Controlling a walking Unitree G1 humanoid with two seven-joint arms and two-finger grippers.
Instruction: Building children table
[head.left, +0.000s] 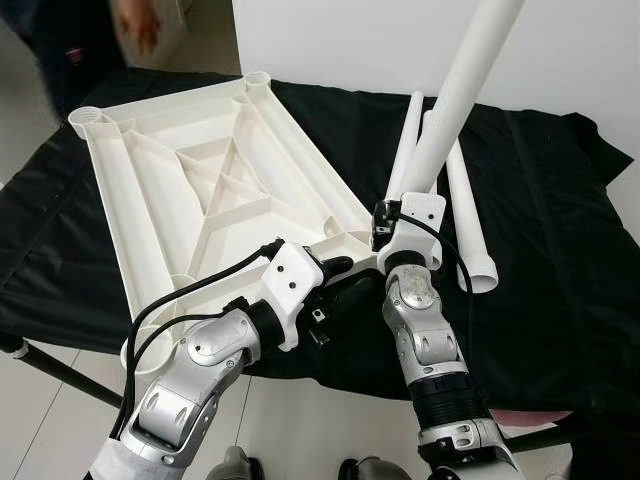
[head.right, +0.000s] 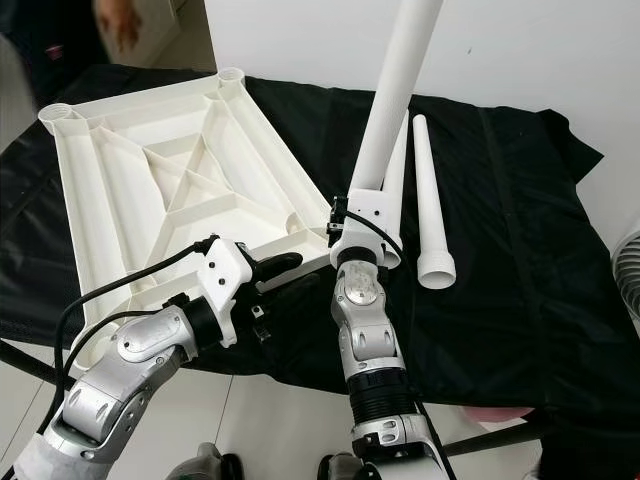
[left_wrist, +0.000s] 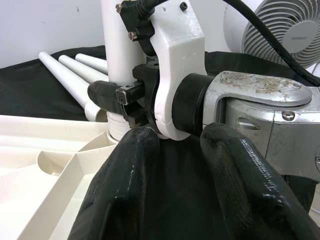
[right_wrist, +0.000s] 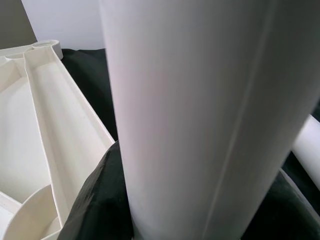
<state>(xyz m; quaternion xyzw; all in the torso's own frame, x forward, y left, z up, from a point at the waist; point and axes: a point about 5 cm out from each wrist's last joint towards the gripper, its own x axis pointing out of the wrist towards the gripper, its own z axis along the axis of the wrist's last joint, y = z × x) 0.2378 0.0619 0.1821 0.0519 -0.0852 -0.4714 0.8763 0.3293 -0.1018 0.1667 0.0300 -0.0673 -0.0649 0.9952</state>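
Note:
The white plastic tabletop (head.left: 200, 190) lies upside down on a black cloth, ribs facing up. A long white table leg (head.left: 455, 95) stands upright at the tabletop's near right corner, its ribbed foot (left_wrist: 117, 127) down in the corner socket. My right gripper (right_wrist: 185, 220) is shut around the leg's lower end, one black finger (left_wrist: 107, 95) wrapped across it. My left gripper (head.left: 340, 281) hovers open just in front of that corner, its two thick fingers (left_wrist: 120, 190) spread with only cloth between them, pointing at my right wrist.
Spare white legs (head.left: 468, 215) lie on the black cloth (head.left: 560, 250) to the right of the tabletop. A person (head.left: 135, 25) stands at the far left. A white fan (left_wrist: 280, 30) sits to my right. A white wall is behind.

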